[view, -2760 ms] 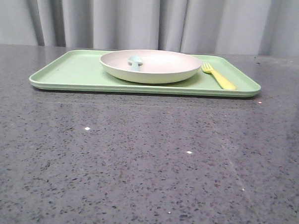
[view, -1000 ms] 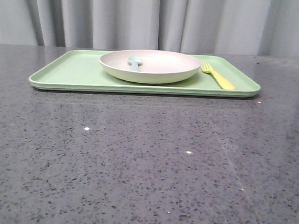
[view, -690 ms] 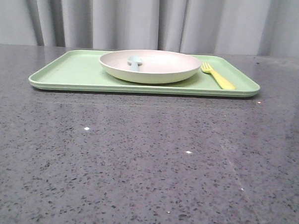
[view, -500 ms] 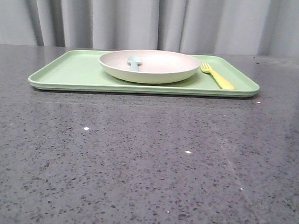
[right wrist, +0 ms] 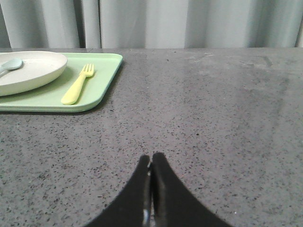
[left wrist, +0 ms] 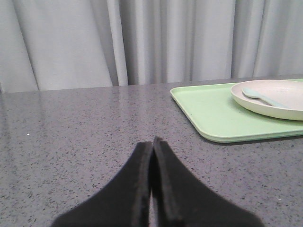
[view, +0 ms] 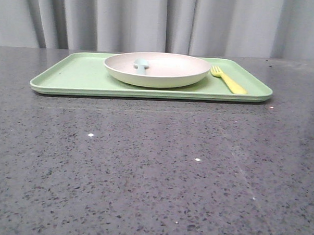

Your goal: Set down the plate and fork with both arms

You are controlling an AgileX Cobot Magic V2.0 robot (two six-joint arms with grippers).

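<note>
Grey curtains hang behind a dark speckled stone table [view: 155, 164], and both my arms sit low over its near part, out of the front view.

My left gripper [left wrist: 152, 144] has its fingers pressed together, holding nothing, above bare stone. From it the light green tray [left wrist: 208, 111] lies ahead and off to the right, with the plate [left wrist: 284, 105] on the tray's middle, a pale blue spoon [left wrist: 260, 96] lying in it. So the plate is the thing on my left arm's side, though the tray's empty left end lies between us.

My right gripper [right wrist: 151, 163] is likewise closed on nothing. From it the fork [right wrist: 79, 85] lies ahead and to the left, on the tray's right end, just beside the plate but not touching it. Its long axis runs near to far with a slight slant: tines toward the curtains, handle end pointing back toward me and a little to the right. That handle is the nearest part to my right arm, so I judge the right arm takes the fork by the handle, after opening, and the left arm reaches the plate's left rim.
</note>
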